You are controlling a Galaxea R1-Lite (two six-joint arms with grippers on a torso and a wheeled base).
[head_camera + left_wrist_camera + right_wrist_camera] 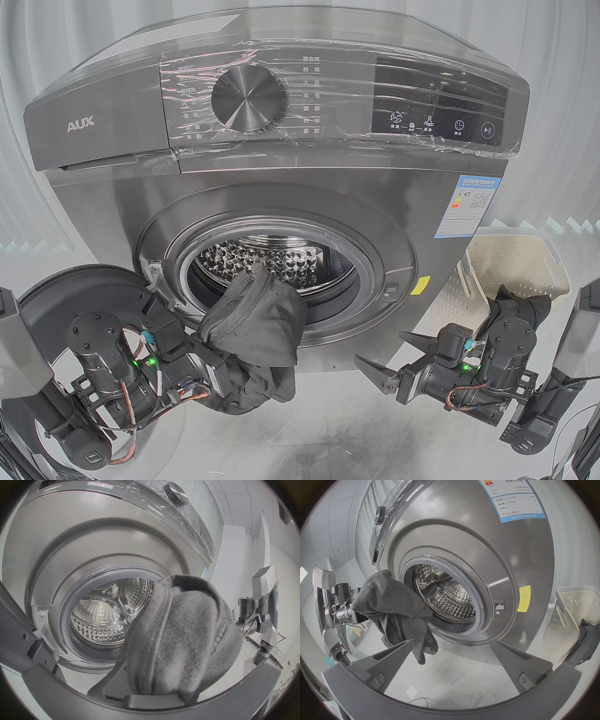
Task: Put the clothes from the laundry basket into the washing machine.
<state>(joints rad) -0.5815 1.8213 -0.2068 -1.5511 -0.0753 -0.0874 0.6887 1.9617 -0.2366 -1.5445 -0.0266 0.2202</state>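
Your left gripper (215, 370) is clenched on a dark grey garment (259, 319). The cloth is bunched over the fingers and held up at the mouth of the washing machine (300, 187), its top fold in front of the lower left of the opening and the rest hanging down in front of the machine. You cannot tell whether it touches the door seal. The steel drum (275, 259) shows behind it, and the door (81, 294) is swung wide open on the left. Your right gripper (382, 351) hangs low before the machine's right front, jaws spread and holding nothing. Just behind it stands the cream laundry basket (519, 256) beside the machine – another dark garment (522, 309) is draped over its near rim.
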